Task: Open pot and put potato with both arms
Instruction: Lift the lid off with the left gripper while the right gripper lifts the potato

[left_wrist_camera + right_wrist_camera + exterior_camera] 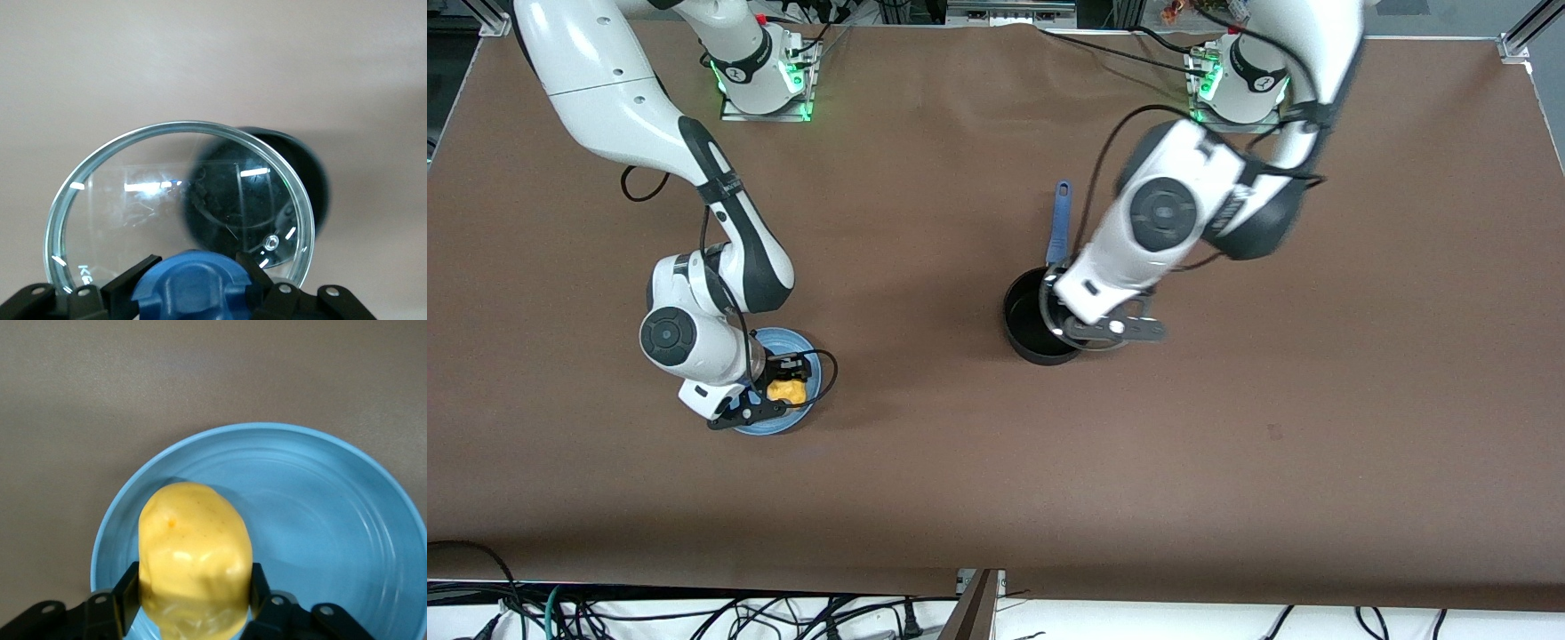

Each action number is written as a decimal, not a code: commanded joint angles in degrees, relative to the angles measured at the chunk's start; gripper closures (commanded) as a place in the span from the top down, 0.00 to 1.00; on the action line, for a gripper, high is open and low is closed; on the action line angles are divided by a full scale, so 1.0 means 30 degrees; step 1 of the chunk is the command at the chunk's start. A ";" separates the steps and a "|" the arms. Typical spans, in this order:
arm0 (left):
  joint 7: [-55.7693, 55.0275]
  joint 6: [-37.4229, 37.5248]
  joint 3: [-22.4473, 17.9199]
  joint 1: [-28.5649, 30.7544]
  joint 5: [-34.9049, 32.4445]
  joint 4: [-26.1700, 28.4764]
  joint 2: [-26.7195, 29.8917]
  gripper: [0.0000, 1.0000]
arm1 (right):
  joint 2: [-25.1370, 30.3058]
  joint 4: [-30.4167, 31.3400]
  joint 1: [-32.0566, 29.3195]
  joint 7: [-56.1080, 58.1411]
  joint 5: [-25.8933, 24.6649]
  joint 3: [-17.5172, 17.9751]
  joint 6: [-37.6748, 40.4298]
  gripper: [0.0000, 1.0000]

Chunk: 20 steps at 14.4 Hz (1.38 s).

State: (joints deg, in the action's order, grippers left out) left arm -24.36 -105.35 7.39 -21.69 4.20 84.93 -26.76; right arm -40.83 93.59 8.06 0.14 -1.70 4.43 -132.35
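The black pot (pixel 1024 318) stands mid-table, its blue handle (pixel 1059 227) pointing toward the robots' bases. My left gripper (pixel 1079 327) is over the pot's rim, shut on the blue knob (pixel 193 287) of the clear glass lid (pixel 133 213). The lid is held up and off-centre, with the open pot (pixel 293 180) showing below it. My right gripper (pixel 781 392) is over the blue plate (pixel 783 340) and closing on the yellow potato (pixel 787 390). In the right wrist view its fingers (pixel 128 587) are at both sides of the potato (pixel 193 547), low over the plate (pixel 320 513).
Brown cloth covers the table (pixel 925 462). The plate lies toward the right arm's end, nearer the front camera than the pot. Cables hang along the table's front edge (pixel 978 591).
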 commanded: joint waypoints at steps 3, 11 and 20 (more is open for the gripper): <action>0.6641 0.2186 0.0145 0.3795 -0.0432 0.0399 0.1126 0.32 | 0.0278 -0.0024 0.0153 0.0275 -0.0021 -0.0013 -0.0268 0.42; 1.5376 -0.0085 0.0058 0.8926 -0.1545 0.3527 0.1215 0.32 | 0.1978 -0.2363 0.1498 -0.1733 0.0214 0.1213 0.3359 0.37; 1.7523 -0.8356 0.0086 1.0277 -0.2307 0.7344 -0.1419 0.34 | 0.0752 -0.4940 0.6124 -1.5095 0.0009 0.3210 0.3248 0.38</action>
State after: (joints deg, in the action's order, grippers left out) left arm 27.26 -128.80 6.91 8.46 -1.71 106.88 -30.15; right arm -35.43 83.84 23.41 -38.41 -1.59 14.29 -123.10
